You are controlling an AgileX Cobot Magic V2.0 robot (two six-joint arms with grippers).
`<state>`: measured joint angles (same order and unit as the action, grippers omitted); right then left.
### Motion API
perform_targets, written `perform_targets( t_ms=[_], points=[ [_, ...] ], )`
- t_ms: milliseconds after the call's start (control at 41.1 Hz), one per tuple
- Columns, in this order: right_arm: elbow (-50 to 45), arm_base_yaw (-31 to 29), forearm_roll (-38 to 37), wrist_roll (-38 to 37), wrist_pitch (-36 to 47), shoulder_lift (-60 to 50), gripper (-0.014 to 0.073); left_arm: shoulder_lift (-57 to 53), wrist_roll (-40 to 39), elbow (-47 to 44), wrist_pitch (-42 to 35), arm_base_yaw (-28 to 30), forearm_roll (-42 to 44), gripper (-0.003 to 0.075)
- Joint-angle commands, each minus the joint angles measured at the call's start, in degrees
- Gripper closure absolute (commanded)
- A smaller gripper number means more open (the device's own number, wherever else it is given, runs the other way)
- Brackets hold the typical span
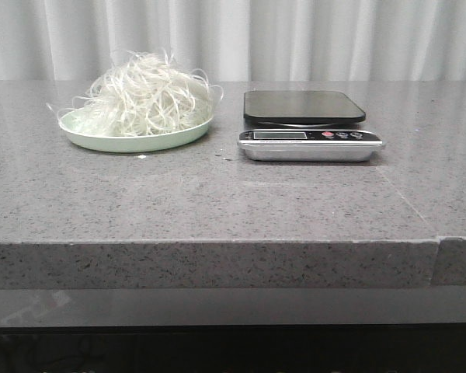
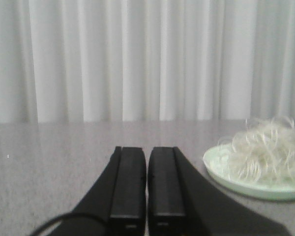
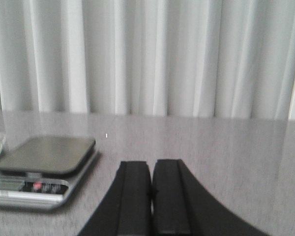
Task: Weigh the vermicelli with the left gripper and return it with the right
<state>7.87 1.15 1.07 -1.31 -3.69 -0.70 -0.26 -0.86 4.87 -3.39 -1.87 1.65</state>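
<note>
The vermicelli point(image 1: 149, 97) is a fluffy whitish heap of thin strands on a pale green plate point(image 1: 101, 141) at the back left of the counter. It also shows in the left wrist view point(image 2: 265, 152) on that plate point(image 2: 246, 186). A kitchen scale point(image 1: 307, 124) with a dark, empty platform stands to the plate's right; it also shows in the right wrist view point(image 3: 42, 162). My left gripper point(image 2: 147, 148) is shut and empty, low over the counter, apart from the plate. My right gripper point(image 3: 151, 163) is shut and empty, beside the scale. Neither gripper shows in the front view.
The grey speckled counter point(image 1: 233, 202) has a front edge near me and a seam at the right point(image 1: 437, 241). A white curtain point(image 1: 233, 39) hangs behind the counter.
</note>
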Motion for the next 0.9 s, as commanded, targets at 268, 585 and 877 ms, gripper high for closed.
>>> perform_targets(
  t_ms=[268,585,877],
  points=[
    [25.3,-0.3,0.4,0.2,-9.1,9.3,0.0426,5.2,-0.7,27.1,8.9,0.0,-0.1,0.0575],
    [37.9,-0.3,0.4,0.2,-23.6,23.3,0.0426,20.3,-0.7,41.5,25.3,0.0,-0.1,0.0575],
    [35.0,-0.3,0.4,0.2,-28.0,31.8,0.0426,29.2,-0.7,41.4,33.6,0.0,-0.1,0.0575]
  ],
)
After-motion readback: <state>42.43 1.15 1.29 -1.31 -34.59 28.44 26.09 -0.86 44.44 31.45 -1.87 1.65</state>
